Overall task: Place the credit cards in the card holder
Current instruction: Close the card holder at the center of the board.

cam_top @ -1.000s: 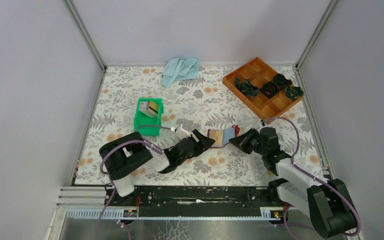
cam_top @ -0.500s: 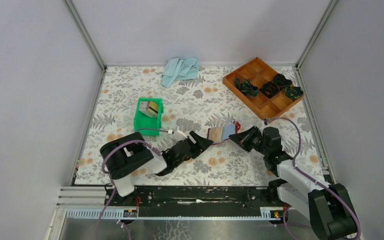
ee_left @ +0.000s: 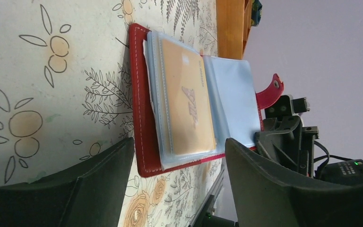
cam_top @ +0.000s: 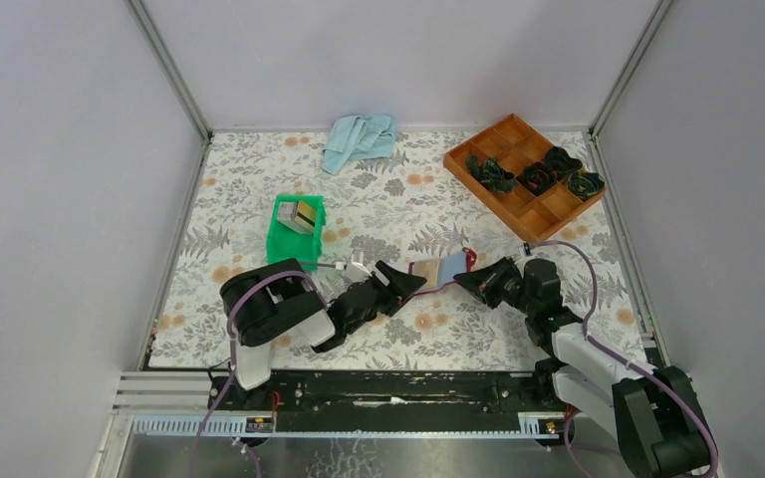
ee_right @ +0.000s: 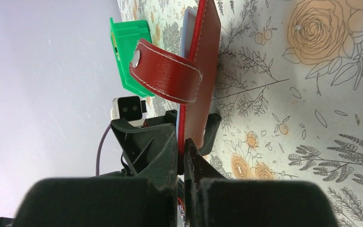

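The dark red card holder point(cam_top: 440, 269) lies open in the middle of the table, its pale blue sleeves facing up. A gold credit card point(ee_left: 188, 101) sits in the top clear sleeve. My right gripper point(cam_top: 466, 280) is shut on the holder's right cover point(ee_right: 203, 71) and holds it tilted up, with the snap tab point(ee_right: 168, 75) curling over. My left gripper point(cam_top: 410, 280) is open at the holder's left side; in its wrist view its fingers point(ee_left: 99, 179) straddle the near edge without touching it. More credit cards point(cam_top: 305, 214) stand in the green bin.
The green bin point(cam_top: 292, 239) stands left of centre behind my left arm. An orange compartment tray point(cam_top: 524, 174) holding dark green things sits at the back right. A light blue cloth point(cam_top: 359, 139) lies at the back edge.
My left arm's upper part has swung right while its gripper stayed by the holder. The right gripper has stayed almost in place with the cover still in it.
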Available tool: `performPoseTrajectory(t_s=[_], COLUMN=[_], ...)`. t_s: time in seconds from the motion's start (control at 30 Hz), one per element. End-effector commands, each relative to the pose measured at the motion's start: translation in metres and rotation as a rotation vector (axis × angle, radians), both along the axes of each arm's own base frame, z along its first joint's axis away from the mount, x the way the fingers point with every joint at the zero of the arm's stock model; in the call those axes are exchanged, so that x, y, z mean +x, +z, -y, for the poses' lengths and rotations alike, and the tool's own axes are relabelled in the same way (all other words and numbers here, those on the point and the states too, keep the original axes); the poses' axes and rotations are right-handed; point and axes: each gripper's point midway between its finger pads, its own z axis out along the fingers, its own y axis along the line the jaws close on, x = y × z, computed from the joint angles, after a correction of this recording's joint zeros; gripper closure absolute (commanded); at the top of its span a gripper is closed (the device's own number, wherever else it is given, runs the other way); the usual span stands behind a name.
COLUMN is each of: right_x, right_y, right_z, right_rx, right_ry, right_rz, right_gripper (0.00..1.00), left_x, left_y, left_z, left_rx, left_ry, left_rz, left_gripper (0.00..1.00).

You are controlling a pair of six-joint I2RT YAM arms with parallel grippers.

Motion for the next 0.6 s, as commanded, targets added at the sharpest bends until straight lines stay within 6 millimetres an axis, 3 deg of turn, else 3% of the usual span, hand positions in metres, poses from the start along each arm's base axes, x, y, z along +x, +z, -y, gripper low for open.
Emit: performPoseTrajectory(t_s=[0.0, 0.37, 0.57], right_x=[0.001, -0.013, -0.024], right_y=[0.024, 0.013, -0.001], right_z=[-0.008, -0.012, -0.013], right_rx=[0.08, 0.022, 0.009], right_ry=[0.039, 0.124, 0.171], right_rz=[0.063, 0.038, 0.012], right_gripper=[1.0, 1.0, 1.0], left_x=[-0.027, -0.016, -0.011], left_y=[-0.077, -0.06, -0.046], left_z=[-0.037, -0.051, -0.046], left_rx=[0.218, 0.22, 0.2], left_ry=[-0.023, 0.025, 0.016], left_rz=[-0.158, -0.062, -0.003], left_gripper=[0.22, 0.28, 0.29])
